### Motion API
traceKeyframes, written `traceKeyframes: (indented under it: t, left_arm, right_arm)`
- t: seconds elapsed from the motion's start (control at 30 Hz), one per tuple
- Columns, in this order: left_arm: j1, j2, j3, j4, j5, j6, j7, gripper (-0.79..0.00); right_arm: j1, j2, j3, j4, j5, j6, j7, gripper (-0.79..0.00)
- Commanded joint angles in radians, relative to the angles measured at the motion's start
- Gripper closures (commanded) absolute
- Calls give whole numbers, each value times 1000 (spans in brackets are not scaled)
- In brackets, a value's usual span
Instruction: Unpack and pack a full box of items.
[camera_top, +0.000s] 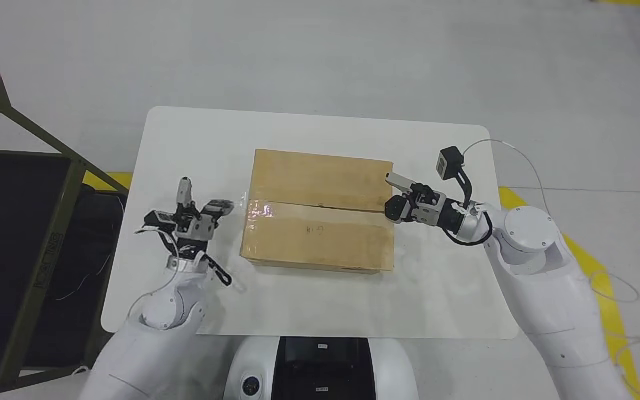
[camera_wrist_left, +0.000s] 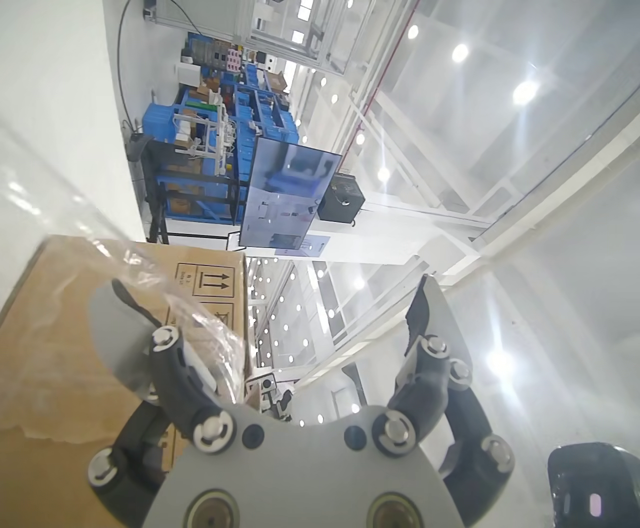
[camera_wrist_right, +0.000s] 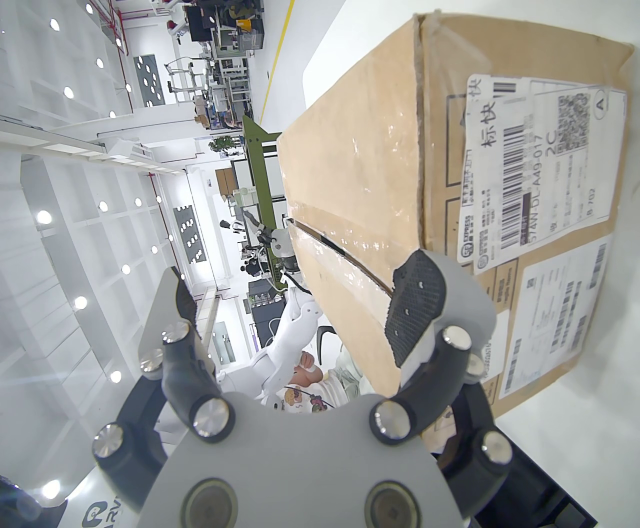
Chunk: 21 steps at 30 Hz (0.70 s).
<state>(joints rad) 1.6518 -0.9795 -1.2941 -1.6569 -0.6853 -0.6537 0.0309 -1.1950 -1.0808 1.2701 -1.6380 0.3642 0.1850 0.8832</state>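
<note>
A closed brown cardboard box (camera_top: 318, 208) lies in the middle of the white table (camera_top: 440, 290), its top flaps meeting in a seam along its length. White shipping labels (camera_wrist_right: 535, 165) cover its end face. My right gripper (camera_top: 394, 195) is at the box's right end, level with the seam, and stands open (camera_wrist_right: 295, 280); one finger pad (camera_wrist_right: 415, 305) is right at the top corner edge. My left gripper (camera_top: 193, 212) is off the box's left end, open (camera_wrist_left: 270, 300). A strip of clear tape (camera_wrist_left: 200, 315) drapes over one of its fingers (camera_wrist_left: 115, 325), beside the box (camera_wrist_left: 65, 350).
A dark green metal frame (camera_top: 45, 215) stands on the floor off the table's left edge. Bare tabletop lies in front of the box and behind it (camera_top: 320, 130). A thin cable (camera_top: 530, 165) loops from the right wrist.
</note>
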Motion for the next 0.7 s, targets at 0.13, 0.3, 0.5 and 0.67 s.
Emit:
traceKeyframes:
  t: [0.13,0.3,0.5,0.67]
  left_arm:
    - [-12,-15,1,9,14,39,13,-785]
    - [-10,-23,-11,9,9,39,0,-785]
    - [-40,-36,-13,18,-1,66,-9,-785]
    - [-70,-49,-11,24,-9,61,-23,-785]
  right_arm:
    - [0,0,0,0,0,0,0,-785]
    - [0,0,0,0,0,0,0,-785]
    - [0,0,0,0,0,0,0,-785]
    - [0,0,0,0,0,0,0,-785]
